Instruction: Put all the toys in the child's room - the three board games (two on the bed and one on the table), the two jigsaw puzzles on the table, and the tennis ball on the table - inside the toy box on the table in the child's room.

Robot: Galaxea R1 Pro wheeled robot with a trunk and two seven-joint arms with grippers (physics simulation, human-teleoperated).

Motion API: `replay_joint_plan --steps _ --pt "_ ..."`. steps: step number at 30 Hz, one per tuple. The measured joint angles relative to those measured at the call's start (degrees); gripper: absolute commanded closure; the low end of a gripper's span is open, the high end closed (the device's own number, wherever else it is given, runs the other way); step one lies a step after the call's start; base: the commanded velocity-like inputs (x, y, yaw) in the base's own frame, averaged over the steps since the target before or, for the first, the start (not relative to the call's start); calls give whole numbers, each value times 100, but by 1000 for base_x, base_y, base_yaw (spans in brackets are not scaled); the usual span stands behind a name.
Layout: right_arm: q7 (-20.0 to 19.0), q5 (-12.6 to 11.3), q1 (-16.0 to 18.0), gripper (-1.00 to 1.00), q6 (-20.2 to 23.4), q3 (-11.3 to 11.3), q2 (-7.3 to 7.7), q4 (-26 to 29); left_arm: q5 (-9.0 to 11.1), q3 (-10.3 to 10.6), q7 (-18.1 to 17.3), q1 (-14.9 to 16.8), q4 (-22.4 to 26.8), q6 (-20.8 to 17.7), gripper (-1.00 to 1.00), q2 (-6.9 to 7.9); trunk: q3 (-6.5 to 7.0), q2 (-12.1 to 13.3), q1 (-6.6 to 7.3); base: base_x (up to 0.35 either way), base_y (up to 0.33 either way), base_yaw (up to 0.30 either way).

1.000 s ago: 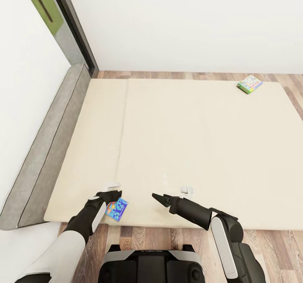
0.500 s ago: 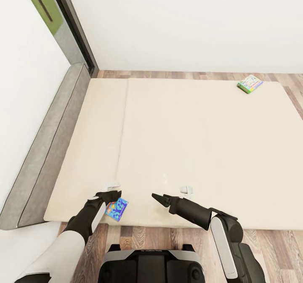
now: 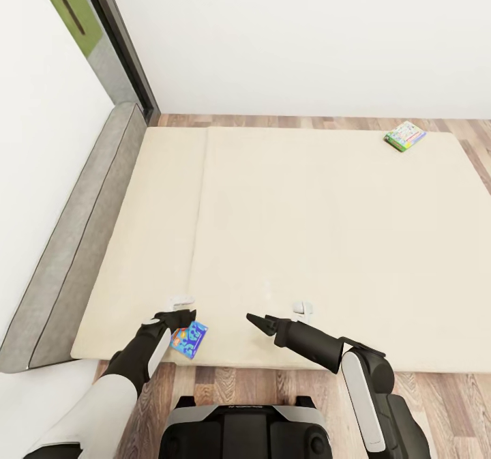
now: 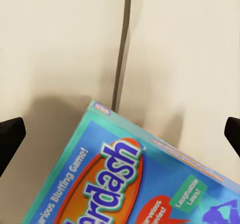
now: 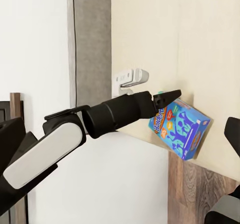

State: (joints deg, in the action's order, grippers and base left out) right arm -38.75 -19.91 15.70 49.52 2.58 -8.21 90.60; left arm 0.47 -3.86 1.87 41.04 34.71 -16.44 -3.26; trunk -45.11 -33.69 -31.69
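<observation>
A blue-purple board game (image 3: 189,339) lies at the near left edge of the bed (image 3: 307,241), slightly over the mattress edge. My left gripper (image 3: 183,318) hovers at the box's far side, open; in the left wrist view its black fingertips (image 4: 10,136) stand wide apart with the printed cover (image 4: 130,184) between and beyond them. The right wrist view shows that gripper's fingers (image 5: 167,96) at the box (image 5: 178,127). My right gripper (image 3: 256,322) hangs open over the mattress, to the right of the box. A green-edged board game (image 3: 405,136) lies at the bed's far right corner. Table, toy box, jigsaw puzzles and tennis ball are out of view.
A low grey headboard (image 3: 75,241) runs along the bed's left side against a white wall. Wooden floor (image 3: 436,391) shows in front of the bed and behind it. A dark door frame (image 3: 119,43) stands at the far left corner.
</observation>
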Motion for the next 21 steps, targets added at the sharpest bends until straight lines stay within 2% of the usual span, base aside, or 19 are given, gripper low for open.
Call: replay_joint_plan --steps 9,16,21 --pt "7 4 0 -100 0 -3 0 0 0 -51 34 2 -325 -2 -100 -10 0 0 0 0 0 0" --pt "7 7 0 -100 0 1 0 0 -2 -254 44 2 -453 -2 -100 -11 0 0 0 0 0 0" --pt "7 8 0 -100 0 -3 0 0 -1 -290 44 3 -463 0 -100 -11 0 0 0 0 0 0"
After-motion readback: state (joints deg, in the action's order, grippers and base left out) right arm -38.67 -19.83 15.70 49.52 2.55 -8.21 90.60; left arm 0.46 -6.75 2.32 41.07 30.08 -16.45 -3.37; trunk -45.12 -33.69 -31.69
